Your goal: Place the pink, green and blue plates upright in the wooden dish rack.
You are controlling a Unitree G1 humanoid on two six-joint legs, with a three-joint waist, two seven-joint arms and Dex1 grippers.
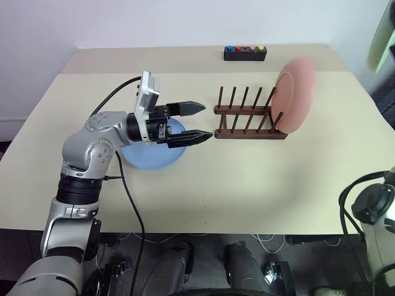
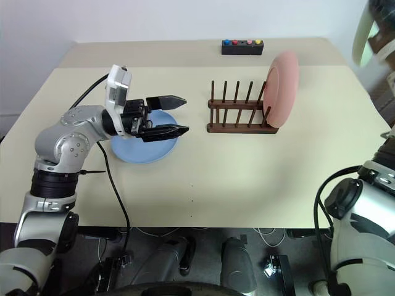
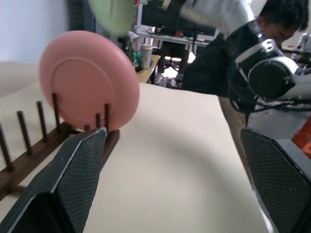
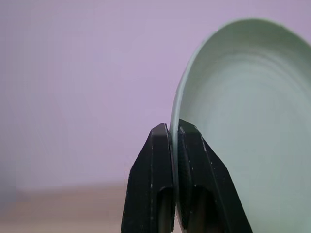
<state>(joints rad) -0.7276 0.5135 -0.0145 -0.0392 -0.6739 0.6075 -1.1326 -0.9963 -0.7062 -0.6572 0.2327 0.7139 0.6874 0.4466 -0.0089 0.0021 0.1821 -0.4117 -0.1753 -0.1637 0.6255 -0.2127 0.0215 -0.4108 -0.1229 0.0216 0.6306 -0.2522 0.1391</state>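
The pink plate [image 1: 292,94] stands upright at the right end of the wooden dish rack [image 1: 248,120], upper centre-right; one done, two left. The right end effector [image 4: 174,141] pinches the green plate [image 4: 243,126] by its rim; the blue plate [image 1: 154,147] lies flat on the worktop [image 1: 247,191] at centre-left beneath the left end effector [image 1: 200,121], spread and empty.

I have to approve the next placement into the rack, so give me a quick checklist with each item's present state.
1. Right hand shut on the rim of the round pale mint green plate: ok.
2. Round salmon pink plate standing upright at the right end of the dark brown wooden dish rack: ok.
3. Free peg slots left of the pink plate: ok.
4. Left hand open and holding nothing, hovering close to the rack's left end: not ok if the green plate goes there.
5. Round light blue plate flat on the table under the left hand, not yet racked: not ok.
6. Green plate lined up with a slot: cannot tell.
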